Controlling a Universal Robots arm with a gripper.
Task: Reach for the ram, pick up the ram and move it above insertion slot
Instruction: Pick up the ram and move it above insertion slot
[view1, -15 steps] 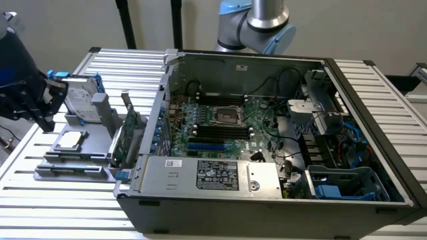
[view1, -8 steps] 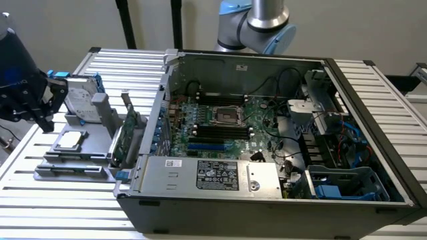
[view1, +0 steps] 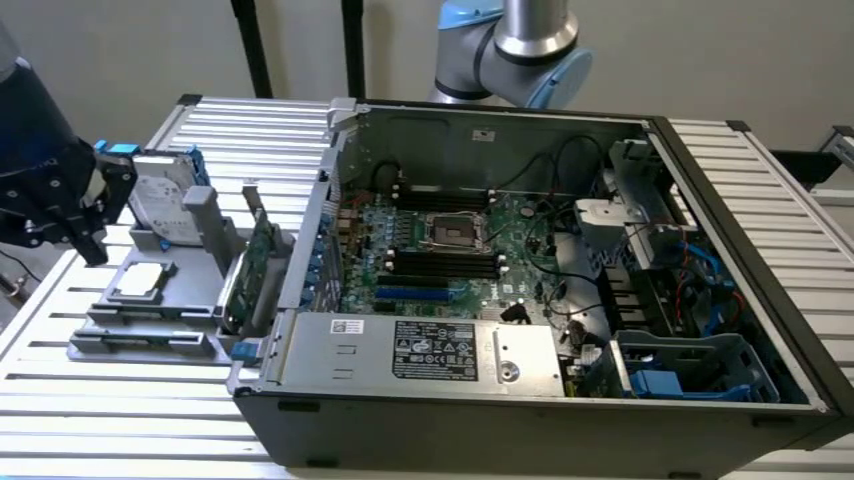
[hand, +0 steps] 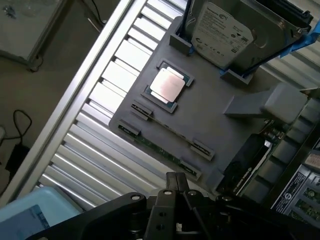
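Ribbed aluminium tabletop carries a grey plastic parts tray — the long, thin green ram stick lies between its clips, just ahead of the fingers of the black gripper, untouched — they are pressed together, holding nothing

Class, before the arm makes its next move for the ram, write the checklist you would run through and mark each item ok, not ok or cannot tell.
1. Ram lies in the grey holder, nothing on top of it: ok.
2. Processor and hard drive sit apart from the ram: ok.
3. Gripper is near the ram's end of the holder: ok.
4. Gripper is lined up along the ram: cannot tell.
5. Ram is gripped: not ok, it lies in the holder.
6. Computer case is open, with the memory slots exposed: ok.
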